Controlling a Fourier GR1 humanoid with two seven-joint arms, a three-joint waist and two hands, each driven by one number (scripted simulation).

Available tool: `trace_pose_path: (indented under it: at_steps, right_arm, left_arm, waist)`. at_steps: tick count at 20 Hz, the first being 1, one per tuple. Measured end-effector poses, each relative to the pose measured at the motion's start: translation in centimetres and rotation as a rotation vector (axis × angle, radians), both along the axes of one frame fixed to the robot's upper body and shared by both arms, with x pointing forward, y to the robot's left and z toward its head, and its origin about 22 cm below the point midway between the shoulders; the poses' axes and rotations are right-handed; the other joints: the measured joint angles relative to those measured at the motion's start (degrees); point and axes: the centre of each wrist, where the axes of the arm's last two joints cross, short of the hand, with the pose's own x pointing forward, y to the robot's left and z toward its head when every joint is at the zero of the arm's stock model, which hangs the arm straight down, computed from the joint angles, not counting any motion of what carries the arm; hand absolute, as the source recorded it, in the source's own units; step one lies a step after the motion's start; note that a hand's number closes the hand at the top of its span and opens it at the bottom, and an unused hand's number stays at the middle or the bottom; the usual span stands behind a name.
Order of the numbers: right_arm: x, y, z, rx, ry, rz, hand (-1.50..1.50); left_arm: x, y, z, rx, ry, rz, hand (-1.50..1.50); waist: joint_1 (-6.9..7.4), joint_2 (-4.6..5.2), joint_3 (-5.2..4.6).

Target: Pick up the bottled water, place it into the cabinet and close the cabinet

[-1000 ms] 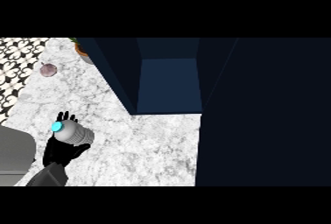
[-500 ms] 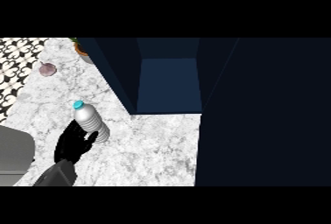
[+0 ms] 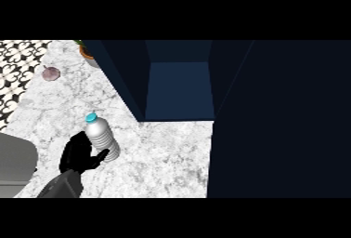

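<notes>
While gripped by left hand (image 3: 81, 157), bottled water (image 3: 101, 138) near open cabinet (image 3: 179, 88), maybe unobstructed.

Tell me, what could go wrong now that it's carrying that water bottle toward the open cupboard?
The left robot hand curls only round the lower part of the bottled water, so the bottle could tip or slip. The cabinet opening is narrow between dark walls, so the bottle might knock an edge going in. The cabinet door stands close by and could get bumped.
</notes>
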Motion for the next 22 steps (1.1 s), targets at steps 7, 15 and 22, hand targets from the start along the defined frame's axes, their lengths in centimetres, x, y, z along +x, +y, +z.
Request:
trace_pose_path:
  at_steps: [7, 15, 22]
  right_arm:
    - [-0.7, -0.5, -0.9, -0.006, 0.005, -0.012, -1.50]
    - [-0.1, 0.3, -0.4, -0.009, 0.000, -0.012, -1.50]
    - [-0.3, 0.7, -0.6, -0.004, 0.002, 0.013, -1.50]
  left_arm:
    - [-0.6, 0.2, -0.1, -0.003, -0.004, -0.075, 1.50]
    - [0.0, -1.3, 0.3, -0.070, -0.030, -0.108, 1.50]
    - [0.8, -2.2, 2.0, -0.085, -0.069, -0.165, 1.50]
  waist:
    - [0.42, -0.22, 0.05]
    - [0.88, -0.33, 0.09]
    - [1.22, -0.50, 0.16]
